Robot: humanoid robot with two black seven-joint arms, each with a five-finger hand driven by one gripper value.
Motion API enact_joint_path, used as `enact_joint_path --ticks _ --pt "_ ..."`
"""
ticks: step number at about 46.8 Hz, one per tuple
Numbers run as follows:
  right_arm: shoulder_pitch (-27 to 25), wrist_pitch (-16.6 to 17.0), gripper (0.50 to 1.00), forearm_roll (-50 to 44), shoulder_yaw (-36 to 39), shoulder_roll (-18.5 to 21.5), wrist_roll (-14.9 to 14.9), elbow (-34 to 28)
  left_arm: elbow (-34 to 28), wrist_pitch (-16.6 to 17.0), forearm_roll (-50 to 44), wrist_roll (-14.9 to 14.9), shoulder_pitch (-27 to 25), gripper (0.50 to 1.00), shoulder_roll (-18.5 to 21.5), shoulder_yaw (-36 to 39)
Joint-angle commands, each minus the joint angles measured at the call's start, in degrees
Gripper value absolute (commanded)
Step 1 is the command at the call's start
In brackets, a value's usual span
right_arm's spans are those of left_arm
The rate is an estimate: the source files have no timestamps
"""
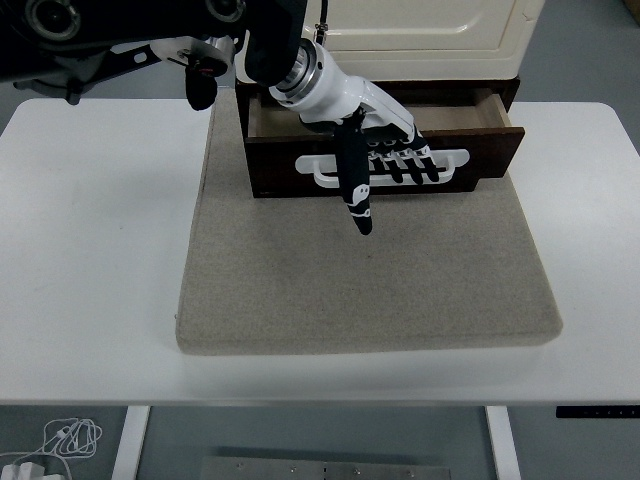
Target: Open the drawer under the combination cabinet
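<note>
A cream cabinet (420, 30) stands at the back of a beige mat (360, 270). Under it a dark brown drawer (490, 155) is pulled partly out, and its inside shows as a tan strip. On the drawer front is a white bar handle (455, 160). My left hand (385, 160) reaches in from the upper left. Its four fingers (405, 165) are in front of the handle, and the black thumb points down in front of the drawer. The right arm is out of sight.
The white table (90, 250) extends bare on both sides of the mat. My left arm's black upper links (130, 40) fill the top left corner. A bundle of white cable (65, 440) lies on the floor at the bottom left.
</note>
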Motion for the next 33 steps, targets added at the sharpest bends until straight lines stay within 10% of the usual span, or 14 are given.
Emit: enact_joint_path --ticks 1,33 --pt "0.00 0.00 0.928 0.00 0.00 0.00 0.00 0.01 0.01 -0.06 -0.02 -0.07 -0.01 1.000 0.00 -0.18" --pt "0.00 0.00 0.928 0.09 0.00 0.00 0.00 0.01 0.45 5.56 -0.55 -0.07 0.25 0.999 -0.35 -1.85"
